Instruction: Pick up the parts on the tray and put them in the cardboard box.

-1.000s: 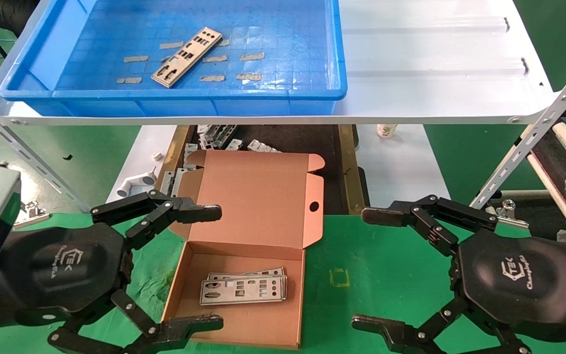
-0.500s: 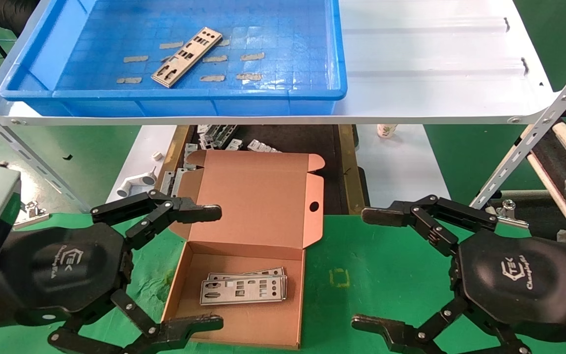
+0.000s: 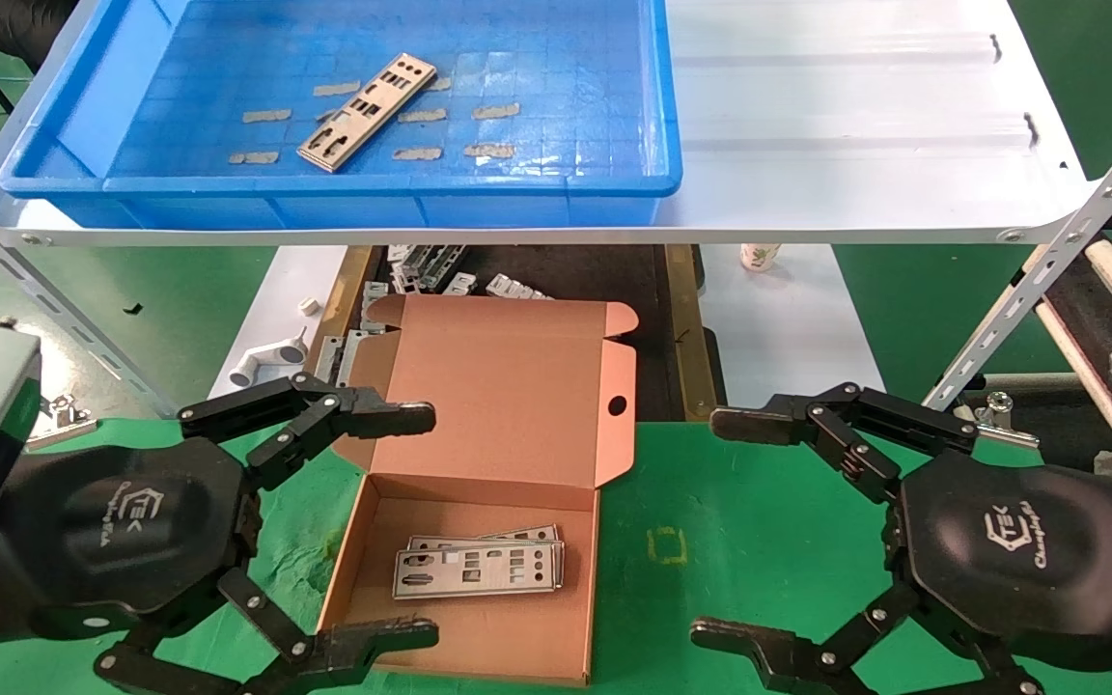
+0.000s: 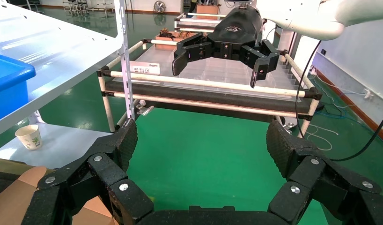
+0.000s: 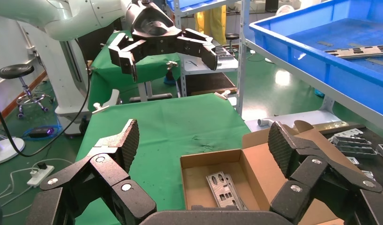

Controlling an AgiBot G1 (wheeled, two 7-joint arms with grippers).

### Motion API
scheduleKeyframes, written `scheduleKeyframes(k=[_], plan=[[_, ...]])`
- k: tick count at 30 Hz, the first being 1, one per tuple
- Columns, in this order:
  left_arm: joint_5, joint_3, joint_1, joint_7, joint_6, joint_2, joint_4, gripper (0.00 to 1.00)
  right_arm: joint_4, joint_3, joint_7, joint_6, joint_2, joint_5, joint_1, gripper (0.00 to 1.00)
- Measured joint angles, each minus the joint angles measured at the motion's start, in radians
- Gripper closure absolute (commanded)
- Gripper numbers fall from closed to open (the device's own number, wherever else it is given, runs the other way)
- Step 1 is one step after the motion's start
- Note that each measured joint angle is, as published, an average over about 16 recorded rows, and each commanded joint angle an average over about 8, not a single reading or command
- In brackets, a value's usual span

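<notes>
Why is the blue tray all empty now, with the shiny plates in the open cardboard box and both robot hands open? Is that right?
Not quite. The tray is not empty: one plate lies on its floor, as the head view shows. The rest holds: plates lie in the open cardboard box, and the left gripper and right gripper are open.

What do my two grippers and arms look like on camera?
Left gripper and right gripper: matte black, hexagonal palm housings with white logo lettering, linkage fingers with silver rivets and textured pads. Grey box-shaped wrist modules; glossy white arm shells, black cable alongside.
</notes>
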Motion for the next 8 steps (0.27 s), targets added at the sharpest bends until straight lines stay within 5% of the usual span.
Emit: scheduleKeyframes(k=[8], plan=[[0.000,0.000,0.000,0.000,0.000,0.000,0.000,0.00,0.000,0.000,0.000,0.000,0.000,0.000,0.000,0.00]])
